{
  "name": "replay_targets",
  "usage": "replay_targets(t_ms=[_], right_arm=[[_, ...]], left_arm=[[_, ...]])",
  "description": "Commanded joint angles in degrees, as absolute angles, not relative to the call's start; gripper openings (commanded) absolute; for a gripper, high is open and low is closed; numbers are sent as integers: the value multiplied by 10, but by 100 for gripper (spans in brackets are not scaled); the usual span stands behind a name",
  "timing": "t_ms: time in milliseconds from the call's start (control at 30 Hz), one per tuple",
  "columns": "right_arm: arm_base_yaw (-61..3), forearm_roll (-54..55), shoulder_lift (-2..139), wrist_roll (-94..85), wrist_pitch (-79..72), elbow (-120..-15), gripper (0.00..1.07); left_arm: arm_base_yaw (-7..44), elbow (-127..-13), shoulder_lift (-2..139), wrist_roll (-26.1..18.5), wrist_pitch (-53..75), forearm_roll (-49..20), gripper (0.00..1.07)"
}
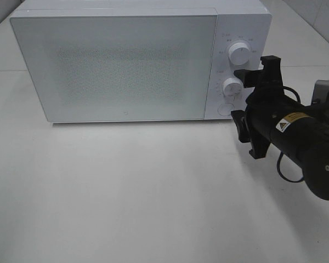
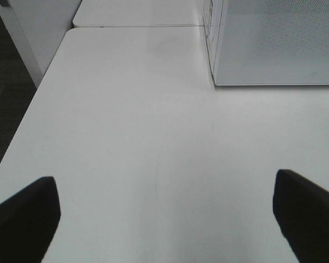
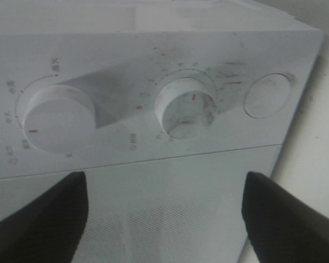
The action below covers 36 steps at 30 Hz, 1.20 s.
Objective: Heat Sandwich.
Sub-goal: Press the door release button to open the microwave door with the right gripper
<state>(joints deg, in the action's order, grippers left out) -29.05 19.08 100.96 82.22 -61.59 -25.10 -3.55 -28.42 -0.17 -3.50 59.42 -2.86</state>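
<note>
Nearest to us, at the lower right of the high view, the black right arm (image 1: 307, 148) bulks over the counter (image 1: 153, 192). Its right tool (image 1: 237, 94) reaches up and left to the control panel of the microwave (image 1: 115, 66). The tool's jaws are spread and pinch nothing. They straddle the lower knob (image 1: 232, 86), one finger above it and one below, and the wrist view shows that knob straight ahead between the dark fingers. We judge this stance is for closing on the knob and turning it to set the heating time.

The door (image 1: 120, 60) fills the upper left and centre of the high view and is shut. Its speckled face hides the inside. The sandwich shows in no view. It may sit behind that door, but we cannot tell.

Room around the knob is tight. The upper knob (image 1: 239, 55) sits just above the top finger and the round button (image 1: 226, 108) just beside the bottom one, so a careless squeeze could nudge either. Nothing lies between the jaws and the lower knob itself.

The left tool (image 2: 164, 183) is also spread and empty, over bare counter. It is well apart from the panel, with only the microwave's left front corner in its view, so it blocks nothing.
</note>
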Motion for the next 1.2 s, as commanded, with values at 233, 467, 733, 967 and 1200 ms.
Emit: replay_targets(t_ms=[233,467,733,967,1200], right_arm=[[-287,165,868,660,-397,-227,76],[-287,166,804,494,-281,-228,76],[-281,166,728,249,-113,-252,76],[-253,154,687,102,67,-301,76],[-253,37,629,84,233,-330,76]], left_arm=[[-38,-282,-17,-34,589,-33,101],[-38,-282,-17,-34,589,-33,101],[-38,-282,-17,-34,589,-33,101],[-38,-282,-17,-34,589,-33,101],[-38,-282,-17,-34,589,-33,101]])
